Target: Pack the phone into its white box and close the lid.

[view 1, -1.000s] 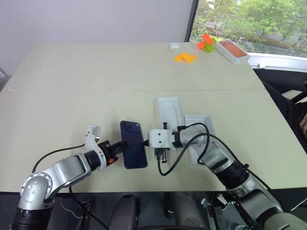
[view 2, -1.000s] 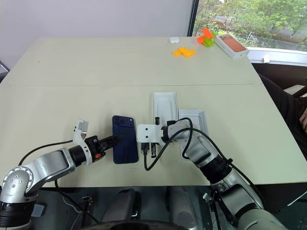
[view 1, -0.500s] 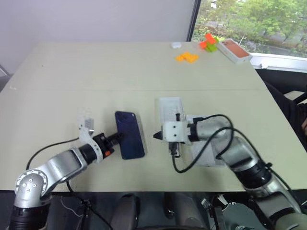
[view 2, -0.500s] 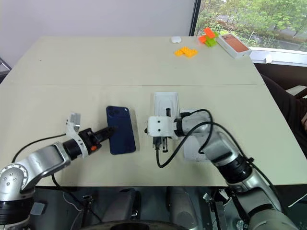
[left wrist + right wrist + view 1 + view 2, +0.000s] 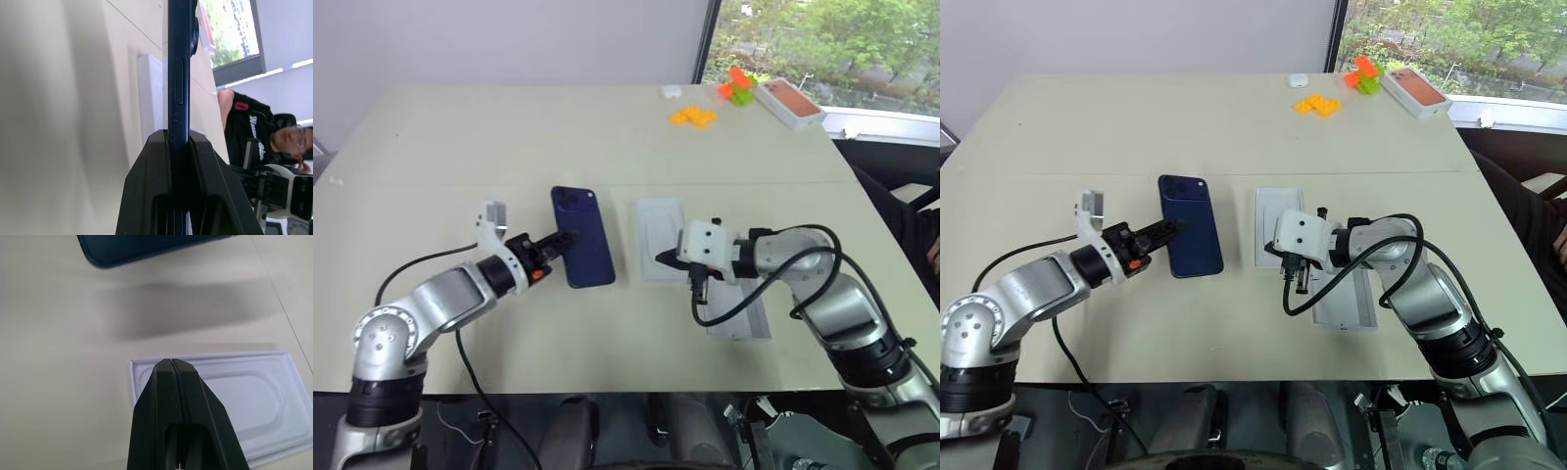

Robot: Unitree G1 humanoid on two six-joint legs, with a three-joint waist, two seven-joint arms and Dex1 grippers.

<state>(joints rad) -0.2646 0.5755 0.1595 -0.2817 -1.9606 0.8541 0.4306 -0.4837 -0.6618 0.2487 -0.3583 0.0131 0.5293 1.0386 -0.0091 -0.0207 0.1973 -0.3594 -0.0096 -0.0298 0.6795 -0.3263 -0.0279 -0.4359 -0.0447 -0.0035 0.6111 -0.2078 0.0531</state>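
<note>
The phone, dark navy with its camera bump at the far end, hangs edge-gripped just above the table, casting a shadow. My left gripper is shut on its left long edge; the left wrist view shows the phone edge-on between the black fingers. My right gripper is shut and holds nothing, hovering over the near end of the flat white insert, apart from the phone. A shallow white tray lies partly under my right forearm; I cannot tell whether it is the white box or the lid.
At the far right corner sit a salmon-topped box, orange bricks, an orange and green stack and a small white object. A person sits beyond the table's right side.
My left gripper lifted the phone off the table and carried it away from the front edge. My right gripper drew back to the right, off the phone, to the insert.
</note>
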